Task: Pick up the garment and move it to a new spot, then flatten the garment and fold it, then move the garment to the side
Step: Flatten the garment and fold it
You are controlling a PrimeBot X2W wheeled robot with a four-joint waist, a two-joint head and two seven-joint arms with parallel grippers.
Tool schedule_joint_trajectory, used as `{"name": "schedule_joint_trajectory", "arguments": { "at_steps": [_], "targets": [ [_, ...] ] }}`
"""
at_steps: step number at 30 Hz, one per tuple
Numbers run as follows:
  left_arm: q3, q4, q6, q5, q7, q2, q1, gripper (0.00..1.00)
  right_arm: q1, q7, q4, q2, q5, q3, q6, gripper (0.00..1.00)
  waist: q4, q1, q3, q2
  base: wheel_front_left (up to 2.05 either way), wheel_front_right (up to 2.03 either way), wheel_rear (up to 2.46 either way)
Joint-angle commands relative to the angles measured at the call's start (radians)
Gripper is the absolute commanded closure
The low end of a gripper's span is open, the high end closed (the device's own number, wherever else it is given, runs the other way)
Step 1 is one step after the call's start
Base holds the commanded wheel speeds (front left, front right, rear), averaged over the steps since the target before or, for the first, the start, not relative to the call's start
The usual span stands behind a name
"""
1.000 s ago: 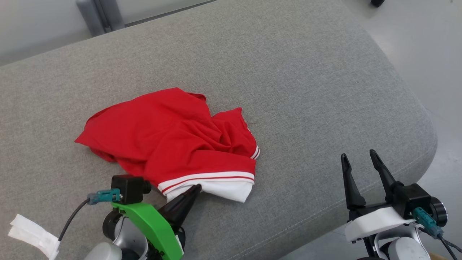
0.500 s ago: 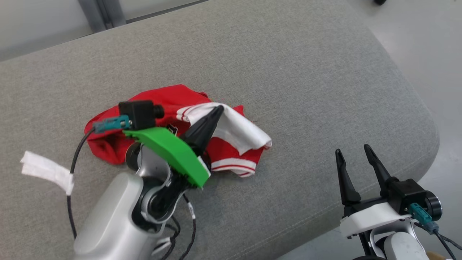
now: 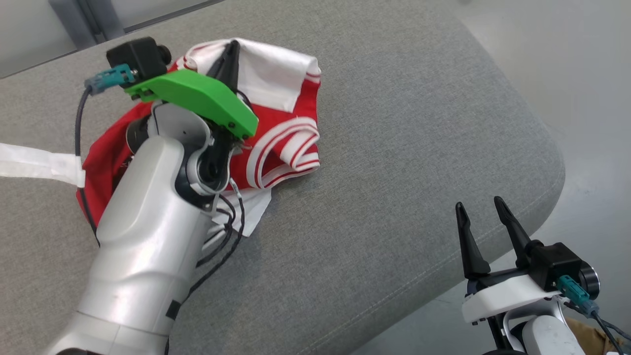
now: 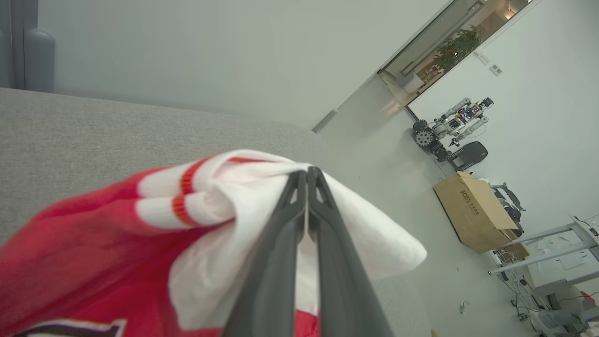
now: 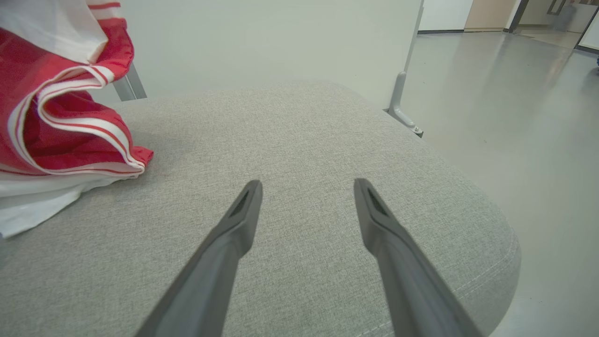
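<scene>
Ok so here's where I'm at. My left gripper (image 3: pixel 230 49) is clamped tight on the white part of the shirt (image 3: pixel 288 123). On the left wrist cam the fingers (image 4: pixel 281 243) meet at the tips, with the white cloth bunched between them and wrapping round both sides.

The shirt is red with white bands and red stripes. It hangs off that grip in a crumpled bundle over the left half of the grey cushion (image 3: pixel 394 148), towards the far edge. The pinched bit is up in the air. A white flap at the bottom of the bundle touches the cushion beside my left arm (image 3: pixel 148 222), and a striped band loops out on the bundle's right side.

My right gripper (image 3: pixel 479 204) sits at the near right corner of the cushion, fingers spread wide with nothing between them. On its wrist cam they point across bare grey fabric. The shirt is off at the left there, well apart from them, its lower white edge lying on the cushion.

The green bracket (image 3: pixel 197 96) on the left wrist hides part of the shirt from the head cam. On the left wrist cam there's a cardboard box (image 4: pixel 472 210) on the floor (image 4: pixel 398 178) past the cushion's end.
</scene>
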Motion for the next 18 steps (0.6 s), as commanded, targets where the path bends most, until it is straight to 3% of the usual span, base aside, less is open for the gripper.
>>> {"name": "schedule_joint_trajectory", "arguments": {
  "at_steps": [1,5,9,14,18],
  "targets": [
    [0.016,0.032,0.012,0.013,-0.040,-0.002,-0.049,1.00,-0.004,-0.003,0.002,0.000,0.003,0.000,0.000,0.00,-0.010,0.0000,0.006,0.0000,0.00,0.00,0.00],
    [0.016,0.123,0.035,0.049,-0.126,-0.011,-0.109,1.00,-0.005,-0.003,0.004,0.000,-0.001,-0.004,0.000,0.00,-0.012,0.0000,0.003,0.0000,0.00,0.00,0.00],
    [-0.011,0.186,0.008,0.039,-0.123,-0.017,-0.108,1.00,-0.008,-0.003,0.006,0.000,-0.004,-0.002,0.000,0.00,-0.011,0.0000,-0.003,0.0000,0.00,0.00,0.00],
    [-0.084,0.200,-0.081,-0.042,-0.042,-0.023,-0.034,1.00,0.000,-0.003,0.006,0.000,-0.005,-0.003,0.000,0.00,-0.004,0.0000,-0.012,0.0000,0.00,0.00,0.00],
    [-0.209,0.077,-0.128,-0.135,0.042,-0.025,0.045,1.00,0.015,-0.003,0.005,-0.001,-0.009,-0.013,0.000,0.00,0.011,0.0000,-0.014,0.0000,0.00,0.00,0.00]
  ]
}}
